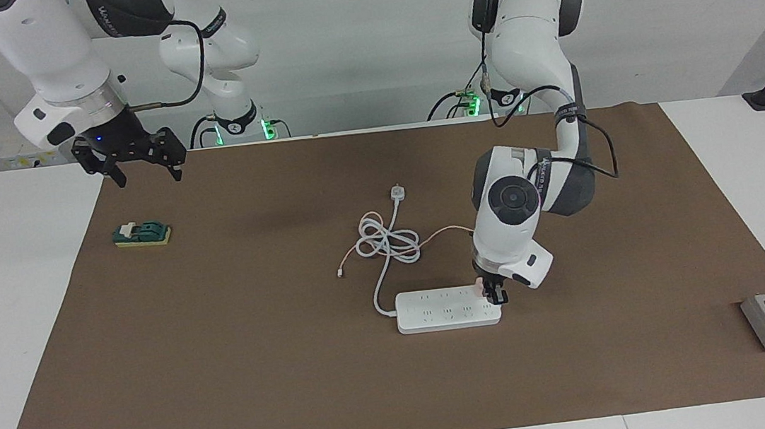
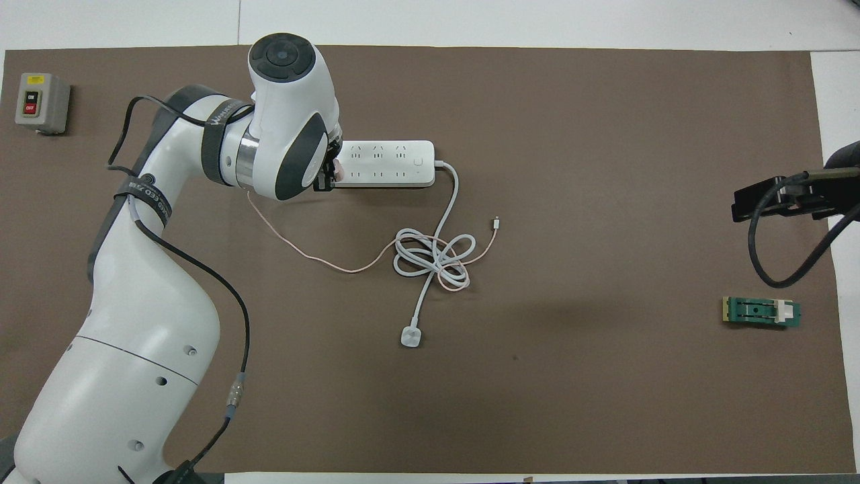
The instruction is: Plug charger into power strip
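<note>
A: The left gripper (image 1: 495,293) is clamped on the pink charger (image 1: 480,288), right down at the power strip's (image 1: 446,309) end toward the left arm.

B: The risk?

A: Prongs missing the holes; pushing would shove the strip along the mat (image 1: 264,369). The right gripper (image 1: 135,162), fingers apart, waits near the green block (image 1: 142,233).

My left gripper (image 2: 330,176) sits at the end of the power strip (image 2: 386,163) toward my left arm's side, a bit of the pink charger (image 2: 339,173) showing at its tip. The charger's thin pink cable (image 2: 302,254) trails nearer to me, crossing the strip's coiled white cord (image 2: 430,259). My right gripper (image 2: 772,199) waits above the mat's right-arm end.
</note>
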Motion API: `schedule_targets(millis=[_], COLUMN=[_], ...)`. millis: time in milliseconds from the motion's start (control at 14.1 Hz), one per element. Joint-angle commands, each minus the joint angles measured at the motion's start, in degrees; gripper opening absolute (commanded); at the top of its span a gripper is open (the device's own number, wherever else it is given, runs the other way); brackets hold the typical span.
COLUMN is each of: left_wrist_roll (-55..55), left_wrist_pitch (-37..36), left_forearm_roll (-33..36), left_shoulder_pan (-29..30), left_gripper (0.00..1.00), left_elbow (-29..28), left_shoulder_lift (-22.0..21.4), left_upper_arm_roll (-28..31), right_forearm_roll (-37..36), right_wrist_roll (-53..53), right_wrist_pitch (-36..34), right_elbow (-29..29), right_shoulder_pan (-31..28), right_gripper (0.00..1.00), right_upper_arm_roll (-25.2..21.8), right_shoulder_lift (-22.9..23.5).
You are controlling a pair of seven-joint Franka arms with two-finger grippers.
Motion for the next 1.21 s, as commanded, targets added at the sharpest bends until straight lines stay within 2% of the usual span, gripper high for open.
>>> schedule_targets(millis=[0, 355, 426, 496, 638, 851, 1135], left_wrist_roll=[-0.65, -0.74, -0.57, 0.22, 2.32, 5.67, 9.34], left_wrist_pitch=[4.15, 3.89, 3.45, 3.01, 0.38, -3.66, -8.58], left_forearm_roll=[-1.44, -1.70, -1.70, -1.70, -2.49, -4.69, -4.69], left_shoulder_pan=[-1.96, -1.70, -1.44, -1.26, -0.21, 1.11, 2.78], left_gripper=[0.00, 0.00, 0.17, 0.58, 0.79, 1.00, 1.00], left_elbow=[-3.88, -4.15, -4.07, -4.15, -4.07, -3.54, -3.45], left_shoulder_lift=[2.25, 1.11, 0.59, -0.03, -2.13, -5.47, -10.65], left_upper_arm_roll=[0.00, -0.09, -0.09, -0.09, -0.27, 0.00, 0.08], right_forearm_roll=[-0.26, -0.26, -0.26, -0.26, -0.26, -0.26, -0.26], right_wrist_roll=[-1.59, -1.59, -1.59, -1.59, -1.59, -1.68, -1.68], right_wrist_pitch=[-0.12, -0.12, -0.12, -0.12, -0.12, -0.12, -0.21], right_elbow=[-1.27, -1.27, -1.27, -1.27, -1.27, -1.27, -1.27], right_shoulder_pan=[-0.41, -0.32, -0.32, -0.32, -0.32, -0.32, -0.32], right_gripper=[1.00, 1.00, 1.00, 1.00, 1.00, 1.00, 1.00], right_upper_arm_roll=[0.28, 0.28, 0.19, 0.28, 0.28, 0.28, 0.19], right_shoulder_lift=[-1.26, -1.26, -1.26, -1.26, -1.26, -1.26, -1.26])
